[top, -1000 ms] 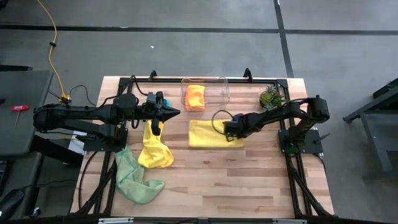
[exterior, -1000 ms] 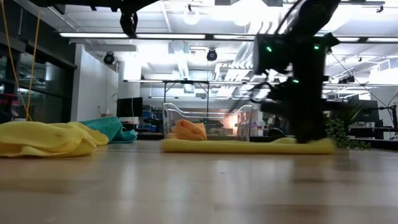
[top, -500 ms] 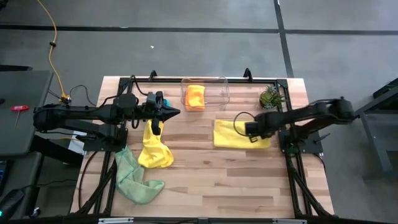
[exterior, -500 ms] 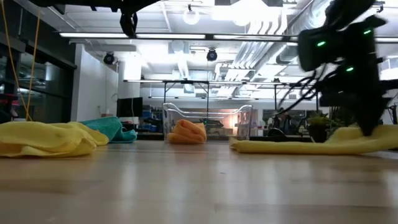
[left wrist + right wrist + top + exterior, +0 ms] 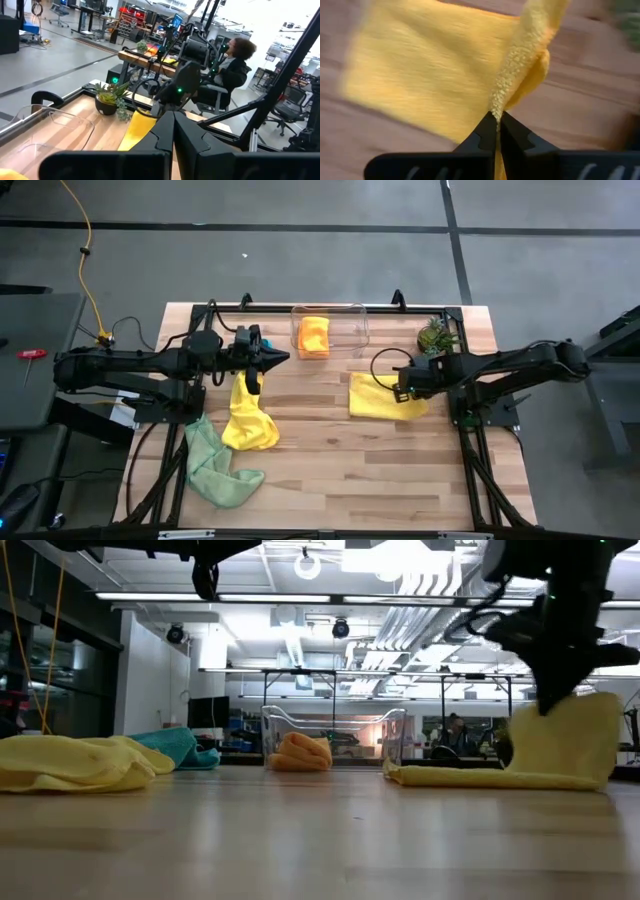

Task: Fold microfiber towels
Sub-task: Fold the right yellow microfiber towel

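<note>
Right pincer (image 5: 405,385): we pinch yellow towel (image 5: 382,397) edge, lifted, rest on desk (image 5: 330,470) near plant (image 5: 434,335) | left pincer (image 5: 268,360): closed, empty, hovering | risk: thin grip slips, fold skews

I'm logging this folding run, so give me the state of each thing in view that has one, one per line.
Right gripper: shut on the flat yellow towel's edge, lifting it.
Flat yellow towel: mostly flat on the table, right edge raised.
Left gripper: shut, above the table's left half.
Crumpled yellow towel: unfolded, heaped.
Light green towel: crumpled.
Teal towel: bunched.
Orange towel: folded, inside the bin.
Clear bin: upright, open-topped.
</note>
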Controlling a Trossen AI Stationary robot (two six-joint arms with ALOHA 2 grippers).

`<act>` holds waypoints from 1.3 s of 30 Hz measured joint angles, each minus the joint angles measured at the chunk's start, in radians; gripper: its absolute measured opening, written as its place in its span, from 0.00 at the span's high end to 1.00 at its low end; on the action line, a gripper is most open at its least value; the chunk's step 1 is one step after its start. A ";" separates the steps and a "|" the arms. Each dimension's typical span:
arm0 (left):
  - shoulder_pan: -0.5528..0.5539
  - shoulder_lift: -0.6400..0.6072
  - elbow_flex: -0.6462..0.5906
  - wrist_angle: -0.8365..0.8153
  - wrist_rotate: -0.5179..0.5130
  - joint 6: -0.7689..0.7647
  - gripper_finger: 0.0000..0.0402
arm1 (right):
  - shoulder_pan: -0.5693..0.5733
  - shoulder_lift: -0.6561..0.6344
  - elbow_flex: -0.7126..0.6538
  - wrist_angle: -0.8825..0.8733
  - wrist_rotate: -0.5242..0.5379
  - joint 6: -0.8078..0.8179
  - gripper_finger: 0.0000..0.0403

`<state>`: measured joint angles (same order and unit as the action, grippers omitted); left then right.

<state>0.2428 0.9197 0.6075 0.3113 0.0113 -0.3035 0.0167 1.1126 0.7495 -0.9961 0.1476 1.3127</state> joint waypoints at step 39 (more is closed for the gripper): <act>0.000 0.000 0.000 -0.006 0.000 0.000 1.00 | 0.014 0.354 0.002 0.697 0.068 0.128 0.90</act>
<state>0.2428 0.9198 0.6075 0.3054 0.0109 -0.3035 0.0302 1.4666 0.7517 -0.2991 0.2153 1.4403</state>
